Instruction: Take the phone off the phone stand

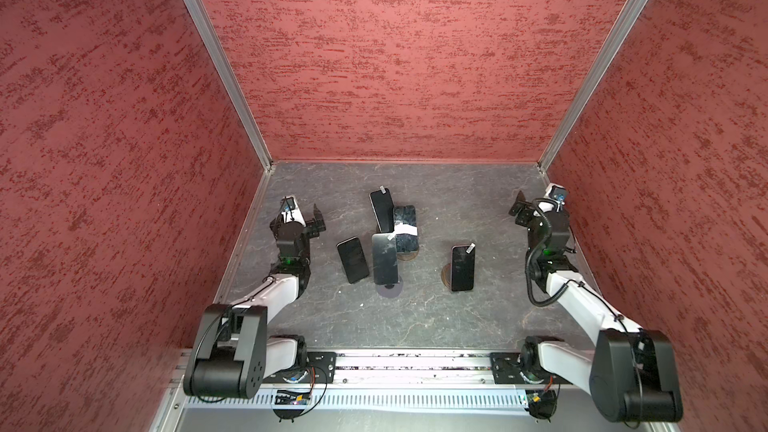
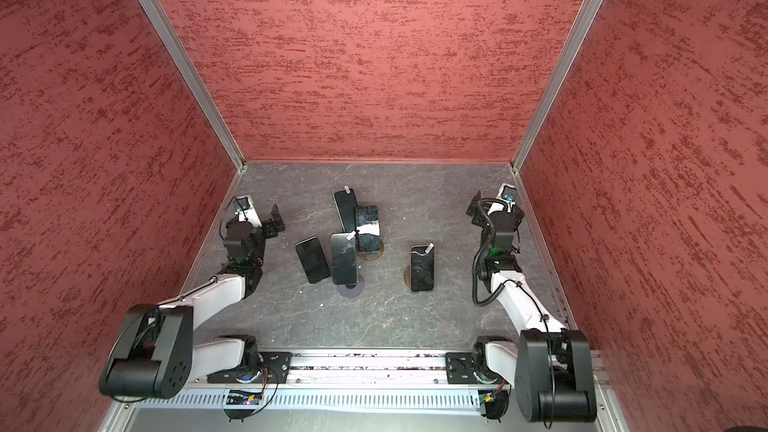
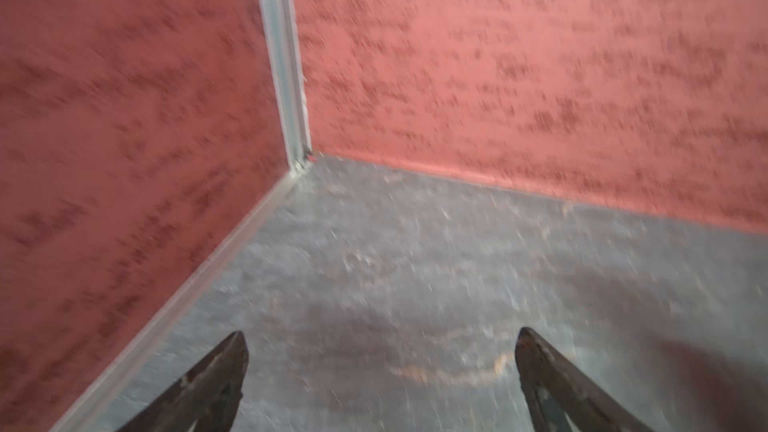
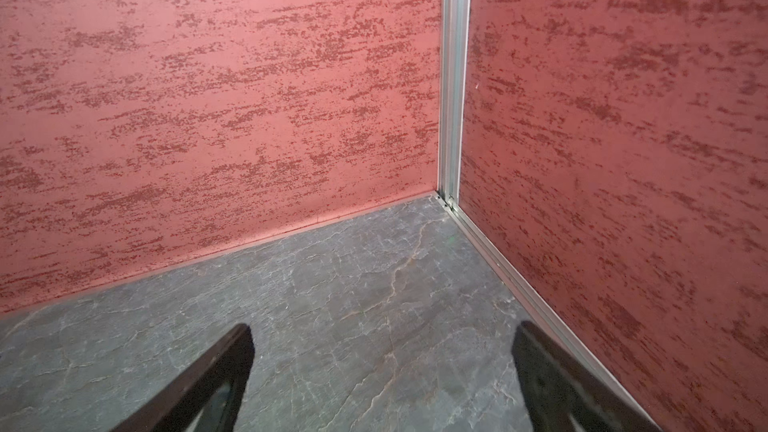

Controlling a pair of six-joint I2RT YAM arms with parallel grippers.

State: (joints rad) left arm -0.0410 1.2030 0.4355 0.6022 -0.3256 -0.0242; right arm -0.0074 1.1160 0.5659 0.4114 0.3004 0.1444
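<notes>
On table (image 1: 457,326), phone (image 1: 463,268) on stand (image 1: 446,277), fingers (image 3: 216,380) apart

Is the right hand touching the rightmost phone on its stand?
Apart. In a top view, bare table lies between the right hand and that phone; the right wrist view shows nothing between its open fingers.

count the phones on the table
5: right phone alone; left phone beside the cluster; front phone, back phone and taped phone clustered mid-table. The cluster could hide another.
</notes>
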